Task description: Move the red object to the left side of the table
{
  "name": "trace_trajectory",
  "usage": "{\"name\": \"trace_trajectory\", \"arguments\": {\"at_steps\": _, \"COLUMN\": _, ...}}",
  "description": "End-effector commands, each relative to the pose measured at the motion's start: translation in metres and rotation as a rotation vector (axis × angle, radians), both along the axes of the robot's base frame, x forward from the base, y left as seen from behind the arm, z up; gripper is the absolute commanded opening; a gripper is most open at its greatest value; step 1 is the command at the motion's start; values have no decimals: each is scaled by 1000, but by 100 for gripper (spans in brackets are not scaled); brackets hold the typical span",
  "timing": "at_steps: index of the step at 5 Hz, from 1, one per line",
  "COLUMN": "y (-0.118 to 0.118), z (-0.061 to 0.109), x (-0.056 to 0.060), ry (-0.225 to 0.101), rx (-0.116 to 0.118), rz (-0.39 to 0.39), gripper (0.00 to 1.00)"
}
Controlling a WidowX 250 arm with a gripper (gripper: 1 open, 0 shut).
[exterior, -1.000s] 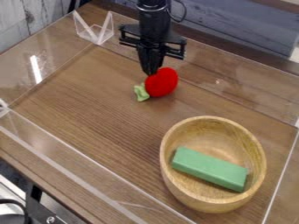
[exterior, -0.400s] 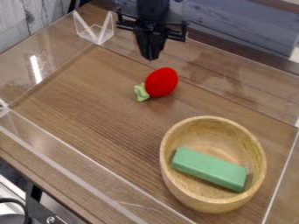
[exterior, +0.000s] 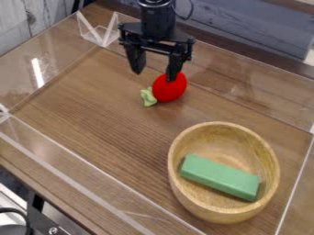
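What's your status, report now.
Tool open, down at the red object. Red object on the table, not gripped. Bowl well clear of it.

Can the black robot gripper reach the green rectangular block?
Probably yes: the open gripper holds nothing, and the green block lies uncovered in the round wooden bowl, though its rim could hinder.

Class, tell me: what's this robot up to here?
The robot arm is working on the red toy fruit, which lies on the wooden table. Its end effector is open above and beside the fruit, not gripping it. The green block sits in the round bowl.
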State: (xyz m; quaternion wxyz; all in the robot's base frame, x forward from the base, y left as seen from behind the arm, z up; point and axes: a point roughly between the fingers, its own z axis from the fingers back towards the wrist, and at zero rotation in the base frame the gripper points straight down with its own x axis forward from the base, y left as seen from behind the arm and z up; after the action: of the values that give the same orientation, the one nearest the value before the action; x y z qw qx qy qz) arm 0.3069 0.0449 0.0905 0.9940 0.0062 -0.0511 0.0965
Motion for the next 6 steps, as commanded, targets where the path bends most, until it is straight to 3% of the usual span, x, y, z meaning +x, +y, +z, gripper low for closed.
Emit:
{"name": "trace_trajectory", "arguments": {"at_steps": 1, "y": 7, "z": 11, "x": -5, "ry": -28, "rx": 8, "rz": 17, "gripper": 100}}
{"name": "trace_trajectory", "arguments": {"at_steps": 3, "y": 3, "z": -5, "x": 23, "ry": 7, "rx": -2, "rz": -136, "gripper": 100}}
{"name": "trace_trajectory", "arguments": {"at_steps": 4, "y": 4, "z": -18, "x": 19, "ry": 25, "rx": -7, "rz": -86, "gripper": 100}}
{"name": "trace_trajectory", "arguments": {"at_steps": 5, "y": -4, "z": -4, "x": 27, "ry": 24, "rx": -9, "rz": -46, "gripper": 0}}
{"name": "trace_trajectory", "arguments": {"at_steps": 6, "y": -7, "z": 15, "x": 34, "ry": 14, "rx": -14, "rz": 3, "gripper": 0}}
